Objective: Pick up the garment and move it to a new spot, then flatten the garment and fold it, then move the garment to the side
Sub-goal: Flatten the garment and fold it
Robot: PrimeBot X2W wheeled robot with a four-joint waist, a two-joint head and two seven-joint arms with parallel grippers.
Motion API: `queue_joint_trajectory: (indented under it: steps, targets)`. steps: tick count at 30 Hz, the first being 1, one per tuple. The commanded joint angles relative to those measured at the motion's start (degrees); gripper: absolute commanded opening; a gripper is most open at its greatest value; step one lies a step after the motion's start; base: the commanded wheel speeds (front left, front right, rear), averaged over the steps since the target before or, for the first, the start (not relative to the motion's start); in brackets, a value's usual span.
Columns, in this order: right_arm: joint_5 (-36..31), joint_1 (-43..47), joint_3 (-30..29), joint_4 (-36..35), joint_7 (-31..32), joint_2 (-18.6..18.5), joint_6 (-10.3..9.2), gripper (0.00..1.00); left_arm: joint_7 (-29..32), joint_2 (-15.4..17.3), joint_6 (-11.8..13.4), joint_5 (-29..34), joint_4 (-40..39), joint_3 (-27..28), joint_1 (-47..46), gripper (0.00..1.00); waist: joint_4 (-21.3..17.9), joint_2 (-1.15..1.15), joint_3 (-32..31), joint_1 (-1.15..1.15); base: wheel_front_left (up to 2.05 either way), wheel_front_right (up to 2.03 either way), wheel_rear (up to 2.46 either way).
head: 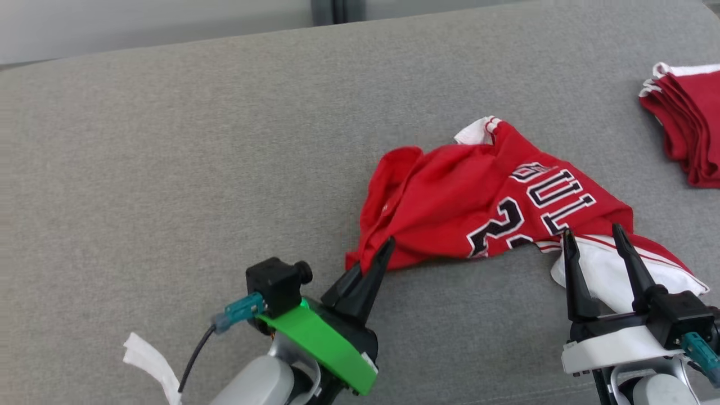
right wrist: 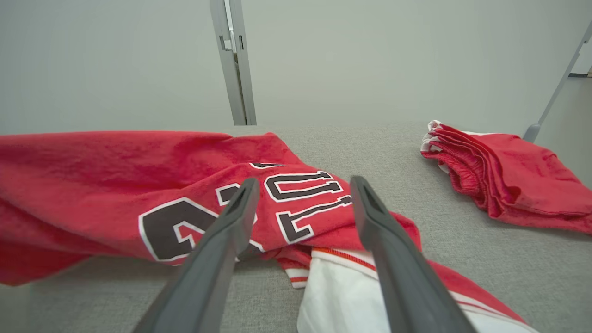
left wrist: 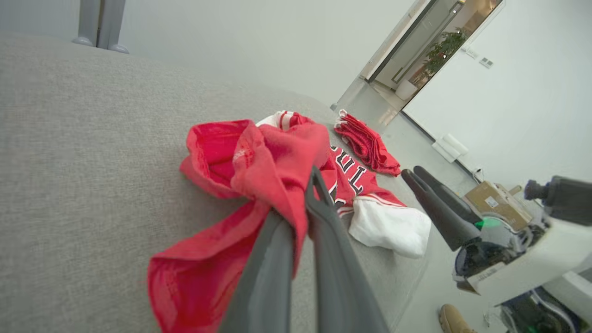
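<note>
- Handling this red shirt (head: 495, 197) means handling something light, soft and limp. Expect it to sag and trail from wherever you pinch it, and a thin bite of the knit may slip out.
- It lies crumpled on the grey table (head: 169, 169), toward 2 o'clock from the middle of the head view. The number and letters face up, and a white part spills out at its 5 o'clock end.
- Take it by edges or corners, not the bunched middle. Two holds well apart, near its 8 o'clock and 4 o'clock ends, should lift it without balling it up.
- Your left tool (head: 386, 248), at 6 o'clock, is clamped on a fold at the shirt's 8 o'clock edge. The left wrist view shows red cloth pinched between the fingers.
- Your right tool (head: 593, 232), at 4 o'clock, stands wide open and holds nothing. Its tips straddle the red-and-white hem; whether they touch the cloth I cannot tell.
- A folded red pile (head: 689, 121) sits at 3 o'clock, well apart from the shirt.
</note>
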Motion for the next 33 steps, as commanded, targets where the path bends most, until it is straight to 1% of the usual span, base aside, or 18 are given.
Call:
queue_joint_trajectory:
  steps: [1,4,8,11,13,15,16,18,20,23,26,30,33]
  targets:
    - [-0.4,0.8,-0.2,0.3,-0.1,-0.1,-0.10,1.00,0.7,0.8,1.0,-0.8,-3.0,0.0,2.1,0.00,4.2,0.00,-3.0,0.00,0.00,0.00,0.00]
    - [-0.8,1.0,-0.2,0.4,-0.1,-0.1,-0.09,1.00,2.8,1.8,2.8,-2.4,-11.2,-0.6,5.5,0.00,5.5,0.00,-3.2,0.00,0.00,0.00,0.00]
    - [-1.0,0.8,0.0,0.6,-0.1,-0.1,-0.09,1.00,5.3,2.2,4.6,-4.4,-19.4,-0.5,6.9,0.00,6.2,0.00,-2.9,0.00,0.00,0.00,0.00]
    - [-0.8,-0.1,0.5,0.8,-0.1,-0.1,-0.09,1.00,6.9,2.9,6.0,-4.0,-21.0,0.8,4.3,0.00,6.0,0.00,-2.1,0.00,0.00,0.00,0.00]
    - [-0.5,-0.7,1.0,1.0,-0.1,-0.1,-0.09,1.00,8.0,2.6,6.7,-5.1,-20.1,2.0,2.6,0.00,5.5,0.00,-1.4,0.00,0.00,0.00,0.00]
    - [-0.3,-1.2,1.4,1.2,-0.1,-0.1,-0.09,1.00,9.3,2.4,7.1,-6.4,-18.0,3.3,0.8,0.00,4.7,0.00,-0.6,0.00,0.00,0.00,0.00]
    - [-0.2,-1.5,1.5,1.3,-0.1,-0.1,-0.09,1.00,9.9,1.8,7.2,-7.8,-16.5,4.4,-0.2,0.00,4.3,0.00,-0.1,0.00,0.00,0.00,0.00]
    - [-0.3,-2.2,1.7,1.4,-0.1,-0.1,-0.09,1.00,10.6,1.9,7.5,-8.8,-13.0,6.5,-2.8,0.00,3.2,0.00,1.0,0.00,0.00,0.00,0.00]
    - [-0.2,-2.7,1.8,1.5,-0.1,-0.1,-0.09,1.00,11.4,1.3,7.3,-10.9,-8.8,8.3,-4.7,0.00,2.2,0.00,2.1,0.00,0.00,0.00,0.00]
    - [-0.5,-3.6,2.0,1.6,-0.1,-0.1,-0.09,1.00,12.4,1.5,6.9,-11.9,-2.2,10.1,-8.8,0.00,0.6,0.00,3.9,0.00,0.00,0.00,0.00]
    - [-0.5,-4.5,2.5,1.7,-0.1,-0.1,-0.09,1.00,12.9,1.8,6.3,-11.4,4.7,11.1,-13.0,0.00,-1.4,0.00,5.7,0.00,0.00,0.00,0.00]
    - [-0.4,-5.3,2.9,1.5,-0.1,-0.1,-0.09,1.00,12.3,1.5,5.1,-11.4,12.8,12.4,-18.1,0.00,-3.6,0.00,7.8,0.00,0.00,0.00,0.00]
    - [-0.5,-5.9,3.2,1.4,-0.1,-0.1,-0.09,1.00,11.7,1.9,4.7,-10.7,18.6,13.2,-21.9,0.00,-4.9,0.00,8.9,0.00,0.00,0.00,0.00]
